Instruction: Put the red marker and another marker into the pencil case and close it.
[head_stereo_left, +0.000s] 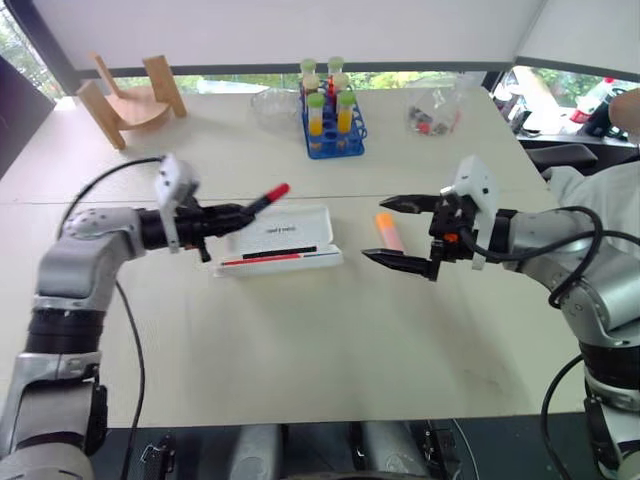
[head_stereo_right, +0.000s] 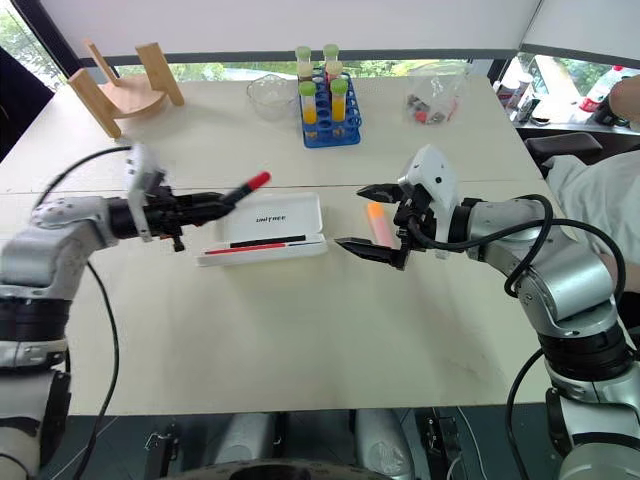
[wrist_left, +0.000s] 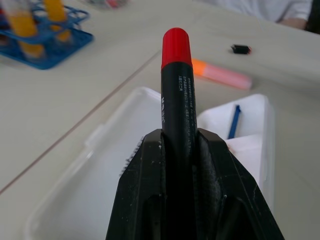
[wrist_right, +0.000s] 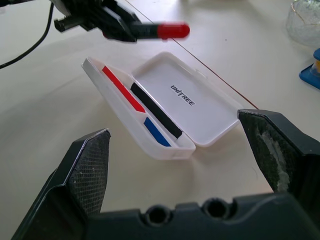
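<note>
Left gripper (head_stereo_left: 240, 211): clamped on the red marker (head_stereo_left: 268, 197), held above the case's left end.
Pencil case (head_stereo_left: 290, 232): lid open, pens inside.
Orange highlighter (head_stereo_left: 389, 231): on table, right of case.
Right gripper (head_stereo_left: 405, 234): jaws wide, empty, beside highlighter.

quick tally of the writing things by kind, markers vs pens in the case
markers: 2, the red marker held in the left gripper over the open pencil case, and the orange highlighter lying on the table
thin pens in the case: 3, red, blue, black
total: 5
</note>
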